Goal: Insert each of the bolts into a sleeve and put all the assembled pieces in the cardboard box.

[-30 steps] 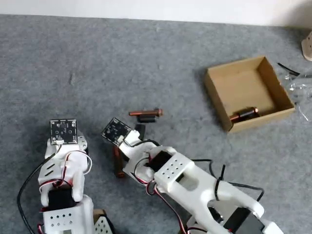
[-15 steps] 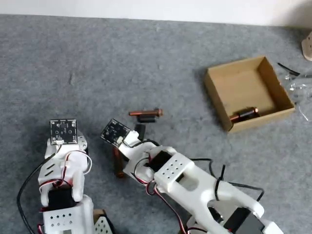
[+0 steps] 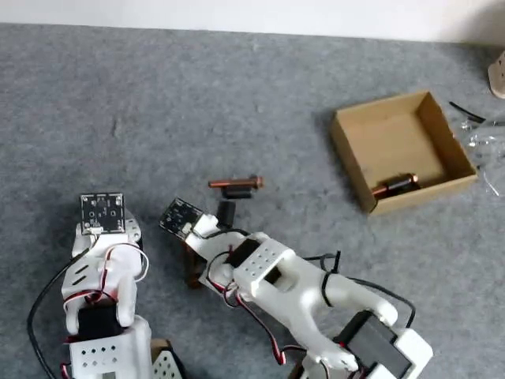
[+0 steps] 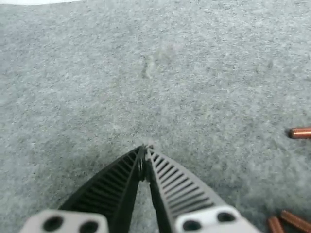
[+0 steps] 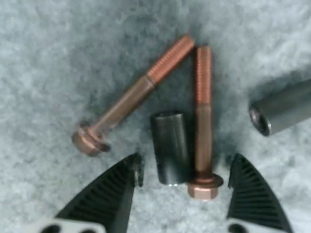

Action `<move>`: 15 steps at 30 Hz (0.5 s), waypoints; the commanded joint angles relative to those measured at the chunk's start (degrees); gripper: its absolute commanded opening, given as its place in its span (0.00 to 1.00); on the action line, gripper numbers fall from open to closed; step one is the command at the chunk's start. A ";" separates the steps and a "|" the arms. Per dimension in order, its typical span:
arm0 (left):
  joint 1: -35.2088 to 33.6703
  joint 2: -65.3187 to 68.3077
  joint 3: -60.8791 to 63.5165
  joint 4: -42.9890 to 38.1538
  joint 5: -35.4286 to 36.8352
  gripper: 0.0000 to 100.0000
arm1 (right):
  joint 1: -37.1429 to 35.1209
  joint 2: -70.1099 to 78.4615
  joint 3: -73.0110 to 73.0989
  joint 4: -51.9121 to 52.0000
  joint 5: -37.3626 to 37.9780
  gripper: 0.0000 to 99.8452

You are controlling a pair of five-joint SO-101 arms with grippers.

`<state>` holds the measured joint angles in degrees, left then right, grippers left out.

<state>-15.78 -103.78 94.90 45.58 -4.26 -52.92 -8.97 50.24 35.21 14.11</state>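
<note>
Here, left tool [image 4: 145,154]: clenched, its two ribbed fingers pressed together with nothing between them, above bare grey cloth; its arm [image 3: 102,276] sits at the lower left of the high view.
Right tool [image 5: 187,165]: released, fingers spread wide, low over a short dark sleeve [image 5: 170,148] and the straight bolt [image 5: 203,121] just beside it; it grasps nothing.
Slanted bolt [image 5: 131,104]: lies near the sleeve, its threaded tip close to the straight bolt's tip; whether they touch I cannot tell.
Second sleeve [image 5: 284,109]: on its side, a little apart from the straight bolt.
Loose pair [image 3: 235,184]: a bolt with a dark sleeve alongside it, on the table near the centre of the high view.
Cardboard box [image 3: 390,138]: upper right of the high view, well apart from both arms.
Boxed piece [image 3: 394,186]: one bolt in its sleeve, lying by the box's near wall.
Table [image 3: 237,87]: covered in grey cloth.
</note>
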 commanded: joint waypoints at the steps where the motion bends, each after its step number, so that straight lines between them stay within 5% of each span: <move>1: -0.75 -0.66 -1.80 -1.41 0.53 0.01 | -0.22 0.13 -2.15 -1.71 0.70 0.26; 15: -0.75 -0.66 -1.80 -1.41 0.44 0.01 | 0.84 0.31 -1.89 -5.58 0.79 0.26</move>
<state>-15.78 -103.78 94.90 45.58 -4.26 -52.92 -8.53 50.15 31.16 14.11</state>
